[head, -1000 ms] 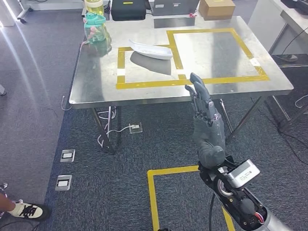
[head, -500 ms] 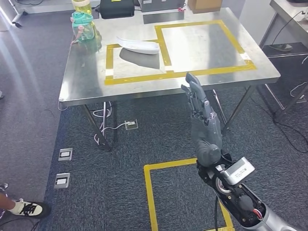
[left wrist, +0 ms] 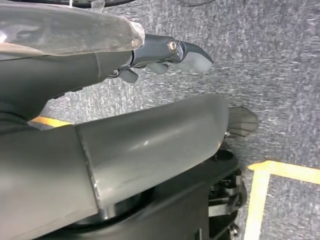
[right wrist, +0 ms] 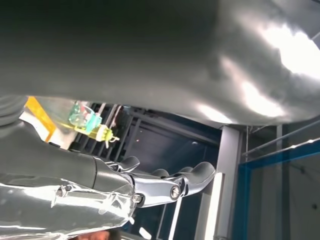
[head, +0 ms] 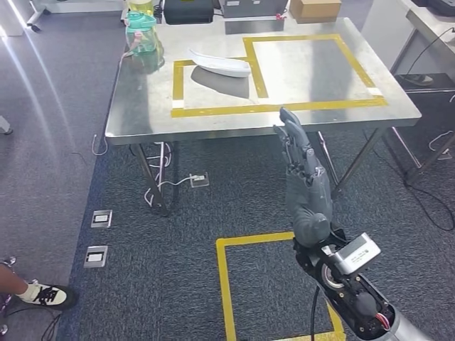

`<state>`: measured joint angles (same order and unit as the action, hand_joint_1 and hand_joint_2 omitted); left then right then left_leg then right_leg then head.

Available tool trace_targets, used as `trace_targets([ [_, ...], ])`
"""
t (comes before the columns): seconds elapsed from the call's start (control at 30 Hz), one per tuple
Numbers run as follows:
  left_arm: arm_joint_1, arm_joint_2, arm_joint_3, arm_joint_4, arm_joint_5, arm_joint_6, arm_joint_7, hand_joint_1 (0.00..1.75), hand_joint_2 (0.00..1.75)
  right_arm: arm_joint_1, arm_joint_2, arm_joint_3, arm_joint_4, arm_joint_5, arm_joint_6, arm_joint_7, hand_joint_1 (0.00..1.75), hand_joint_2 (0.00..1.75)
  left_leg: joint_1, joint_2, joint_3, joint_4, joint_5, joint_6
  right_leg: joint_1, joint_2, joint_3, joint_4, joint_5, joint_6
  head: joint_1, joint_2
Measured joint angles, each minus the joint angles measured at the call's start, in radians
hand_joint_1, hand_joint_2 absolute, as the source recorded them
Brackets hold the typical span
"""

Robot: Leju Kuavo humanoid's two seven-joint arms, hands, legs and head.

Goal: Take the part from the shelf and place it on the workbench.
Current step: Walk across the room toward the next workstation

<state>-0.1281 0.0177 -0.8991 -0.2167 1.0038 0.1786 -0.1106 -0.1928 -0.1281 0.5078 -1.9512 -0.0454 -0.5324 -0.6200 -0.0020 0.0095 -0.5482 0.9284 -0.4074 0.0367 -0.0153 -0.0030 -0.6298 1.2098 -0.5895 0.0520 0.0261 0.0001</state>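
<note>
Lying on the steel-topped workbench, the long white curved plastic part sits toward the far edge, across the far side of the smaller yellow-taped rectangle, with one end close to the tape line that divides it from the larger taped rectangle. A green translucent water bottle stands at the far left corner, well apart from the part, and a brown cardboard box sits along the far edge.

The right hand is raised in front of the near edge of the workbench, fingertips just overlapping the tabletop in the head view, fingers extended, spread slightly and holding nothing. The left hand hangs low over the grey carpet; its fingers look fairly straight with nothing visible between them, though much of it is hidden.

Judging by this layout, the part appears already placed, so the main risks come from the withdrawal. The raised right hand is near the table's near edge: if the robot steps or turns while the arm is up, the fingers could strike the edge and jolt the table, sliding the part off its marked area. A person's shoe shows at the lower left on the floor, so a wide turn that way could bring the robot against them. Loose cables under the table could snag a foot.
</note>
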Motion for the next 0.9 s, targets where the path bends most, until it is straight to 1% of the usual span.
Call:
trace_targets([
  [0.03, 0.001, 0.0, 0.0, 0.0, 0.0, 0.0, 0.0, 0.0, 0.0, 0.001, -0.001, 0.0, 0.0, 0.0, 0.0, 0.001, 0.0, 0.0, -0.001, 0.0, -0.006, 0.001, 0.004, 0.0, 0.0, 0.0, -0.006, 0.033, -0.01, 0.0, 0.002, 0.0],
  [0.07, 0.001, -0.001, 0.0, 0.0, 0.0, 0.0, 0.0, 0.0, 0.0, 0.001, -0.002, 0.0, 0.0, 0.0, -0.001, 0.001, 0.0, 0.0, -0.002, 0.0, -0.01, 0.002, 0.008, -0.001, 0.0, 0.0, 0.009, 0.023, 0.001, -0.001, 0.003, 0.0],
  [0.1, 0.001, -0.001, 0.0, 0.0, 0.0, 0.0, 0.0, 0.0, 0.0, 0.001, -0.002, 0.0, 0.0, 0.0, -0.001, 0.002, 0.0, 0.0, -0.003, -0.001, -0.014, 0.003, 0.011, -0.002, 0.0, 0.0, 0.044, -0.029, 0.029, -0.003, 0.004, 0.0],
  [0.13, 0.001, -0.001, 0.0, 0.0, 0.0, 0.0, 0.0, 0.0, 0.0, 0.001, -0.002, 0.0, 0.0, 0.0, -0.001, 0.002, 0.0, 0.0, -0.003, -0.001, -0.016, 0.005, 0.013, -0.004, 0.0, 0.0, 0.092, -0.109, 0.062, -0.006, 0.005, 0.0],
  [0.17, 0.001, -0.001, 0.0, 0.0, 0.0, 0.0, 0.0, 0.0, 0.0, 0.001, -0.002, 0.0, 0.0, 0.001, -0.001, 0.002, 0.0, 0.0, -0.004, -0.001, -0.018, 0.007, 0.015, -0.008, 0.002, 0.0, 0.136, -0.186, 0.085, -0.009, 0.006, 0.0],
  [0.2, 0.0, -0.001, 0.0, 0.0, 0.0, 0.0, 0.0, 0.0, 0.0, 0.0, -0.002, 0.0, 0.0, 0.001, -0.001, 0.002, 0.0, 0.0, -0.006, -0.001, -0.021, 0.01, 0.018, -0.012, 0.003, 0.001, 0.163, -0.242, 0.098, -0.012, 0.006, 0.0],
  [0.23, -0.001, -0.001, 0.0, 0.0, -0.001, 0.0, 0.0, 0.0, 0.0, 0.0, -0.002, 0.0, -0.001, 0.001, -0.001, 0.002, 0.0, 0.0, -0.007, -0.001, -0.026, 0.013, 0.022, -0.017, 0.005, 0.002, 0.174, -0.27, 0.101, -0.016, 0.006, 0.0],
  [0.3, -0.002, -0.001, 0.0, 0.0, -0.001, -0.001, 0.0, 0.0, 0.0, 0.001, -0.002, 0.0, -0.002, 0.001, -0.002, 0.002, 0.0, 0.0, -0.008, -0.001, -0.033, 0.015, 0.03, -0.028, 0.008, 0.003, 0.168, -0.276, 0.103, -0.023, 0.004, 0.0],
  [0.33, -0.002, 0.0, 0.0, 0.0, -0.001, -0.001, 0.0, 0.0, 0.0, 0.001, -0.002, 0.0, -0.002, 0.001, -0.002, 0.002, 0.0, 0.0, -0.007, -0.002, -0.036, 0.019, 0.028, -0.033, 0.005, 0.002, 0.166, -0.276, 0.107, -0.029, 0.002, 0.0],
  [0.37, -0.002, 0.0, 0.0, 0.0, -0.001, -0.001, 0.0, 0.0, 0.0, 0.001, -0.002, -0.001, -0.002, 0.001, -0.002, 0.002, 0.0, 0.0, -0.007, -0.003, -0.044, 0.034, 0.015, -0.039, 0.003, 0.0, 0.164, -0.277, 0.113, -0.035, 0.0, 0.0],
  [0.4, -0.002, 0.0, 0.0, 0.0, -0.001, -0.001, 0.0, 0.0, 0.0, 0.001, -0.002, -0.001, -0.002, 0.001, -0.003, 0.002, 0.0, 0.0, -0.006, -0.005, -0.061, 0.071, -0.014, -0.045, 0.0, -0.001, 0.161, -0.279, 0.12, -0.041, -0.005, 0.0],
  [0.43, -0.002, 0.0, 0.0, 0.0, -0.001, -0.001, 0.0, 0.0, 0.0, 0.0, -0.002, -0.001, -0.002, 0.002, -0.003, 0.002, 0.0, 0.0, -0.004, -0.006, -0.086, 0.129, -0.055, -0.051, -0.001, -0.003, 0.156, -0.28, 0.128, -0.046, -0.01, 0.0],
  [0.47, -0.001, 0.0, 0.0, 0.0, 0.0, -0.001, 0.0, 0.0, 0.0, 0.001, -0.002, -0.001, -0.002, 0.002, -0.003, 0.002, 0.0, 0.0, -0.002, -0.006, -0.116, 0.201, -0.099, -0.056, -0.001, -0.003, 0.147, -0.279, 0.134, -0.049, -0.015, 0.0],
  [0.5, -0.001, 0.0, 0.0, 0.0, 0.0, -0.001, 0.0, 0.0, 0.0, 0.001, -0.002, -0.001, -0.002, 0.002, -0.004, 0.002, 0.0, 0.0, 0.001, -0.006, -0.143, 0.271, -0.134, -0.06, 0.0, -0.003, 0.138, -0.279, 0.14, -0.051, -0.019, 0.0],
  [0.53, 0.0, 0.0, 0.0, 0.0, 0.0, -0.001, 0.0, 0.0, 0.0, 0.001, -0.002, -0.001, -0.002, 0.003, -0.004, 0.002, 0.0, 0.0, 0.002, -0.006, -0.159, 0.318, -0.153, -0.062, 0.0, -0.003, 0.131, -0.278, 0.144, -0.051, -0.02, 0.0],
  [0.57, 0.0, 0.0, 0.0, 0.0, 0.0, -0.001, 0.0, 0.0, 0.0, 0.001, -0.002, -0.001, -0.002, 0.003, -0.004, 0.002, 0.0, 0.0, 0.004, -0.006, -0.155, 0.328, -0.151, -0.063, 0.001, -0.003, 0.125, -0.277, 0.148, -0.05, -0.021, 0.0],
  [0.6, 0.0, 0.0, 0.0, 0.0, 0.001, -0.001, 0.0, 0.0, 0.0, 0.001, -0.002, -0.001, -0.002, 0.003, -0.005, 0.002, 0.0, 0.0, 0.004, -0.006, -0.131, 0.296, -0.13, -0.062, 0.001, -0.003, 0.121, -0.277, 0.151, -0.049, -0.021, 0.0],
  [0.63, 0.0, 0.0, 0.0, 0.0, 0.001, -0.001, 0.0, 0.0, 0.0, 0.001, -0.002, -0.001, -0.002, 0.003, -0.005, 0.002, 0.0, 0.0, 0.005, -0.006, -0.091, 0.232, -0.098, -0.059, 0.001, -0.003, 0.118, -0.276, 0.153, -0.048, -0.021, 0.0],
  [0.67, 0.0, 0.0, 0.0, 0.0, 0.001, -0.001, 0.0, 0.0, 0.0, 0.001, -0.002, -0.001, -0.002, 0.003, -0.005, 0.002, 0.0, 0.0, 0.005, -0.006, -0.044, 0.151, -0.066, -0.055, 0.001, -0.002, 0.116, -0.275, 0.155, -0.046, -0.022, 0.0],
  [0.7, -0.001, 0.0, 0.0, 0.0, 0.001, -0.001, 0.0, 0.0, 0.0, 0.001, -0.002, -0.001, -0.002, 0.004, -0.006, 0.002, 0.0, 0.0, 0.003, -0.006, -0.006, 0.081, -0.044, -0.05, 0.003, -0.002, 0.114, -0.273, 0.156, -0.043, -0.022, 0.0],
  [0.73, -0.002, 0.0, 0.0, 0.0, 0.001, -0.001, 0.0, 0.0, 0.0, 0.001, -0.002, -0.001, -0.002, 0.004, -0.006, 0.002, 0.0, 0.0, 0.002, -0.007, 0.016, 0.035, -0.033, -0.045, 0.004, -0.002, 0.111, -0.272, 0.158, -0.039, -0.022, 0.0],
  [0.77, -0.003, 0.0, 0.0, 0.0, 0.002, -0.001, 0.0, 0.0, 0.0, 0.001, -0.002, -0.002, -0.002, 0.004, -0.006, 0.001, 0.0, 0.0, 0.0, -0.007, 0.024, 0.014, -0.03, -0.04, 0.006, -0.002, 0.107, -0.27, 0.16, -0.035, -0.021, 0.0],
  [0.83, -0.001, 0.0, 0.0, 0.0, 0.003, 0.0, 0.0, 0.0, 0.0, 0.001, -0.002, -0.002, -0.002, 0.004, -0.007, 0.001, 0.0, 0.0, -0.001, -0.007, 0.021, 0.01, -0.026, -0.032, 0.006, -0.001, 0.104, -0.27, 0.165, -0.024, -0.019, 0.0],
  [0.87, 0.0, 0.0, 0.0, 0.0, 0.003, 0.0, 0.0, 0.0, 0.0, 0.001, -0.002, -0.002, -0.002, 0.005, -0.007, 0.0, 0.0, 0.0, 0.001, -0.006, 0.021, 0.007, -0.023, -0.026, 0.005, 0.0, 0.102, -0.267, 0.161, -0.02, -0.018, 0.0],
  [0.9, 0.0, 0.0, 0.0, 0.0, 0.004, 0.0, 0.0, 0.0, 0.0, 0.001, -0.002, -0.003, -0.002, 0.006, -0.007, 0.0, 0.0, 0.0, 0.003, -0.005, 0.02, 0.004, -0.019, -0.02, 0.005, 0.001, 0.094, -0.252, 0.147, -0.016, -0.016, 0.0],
])
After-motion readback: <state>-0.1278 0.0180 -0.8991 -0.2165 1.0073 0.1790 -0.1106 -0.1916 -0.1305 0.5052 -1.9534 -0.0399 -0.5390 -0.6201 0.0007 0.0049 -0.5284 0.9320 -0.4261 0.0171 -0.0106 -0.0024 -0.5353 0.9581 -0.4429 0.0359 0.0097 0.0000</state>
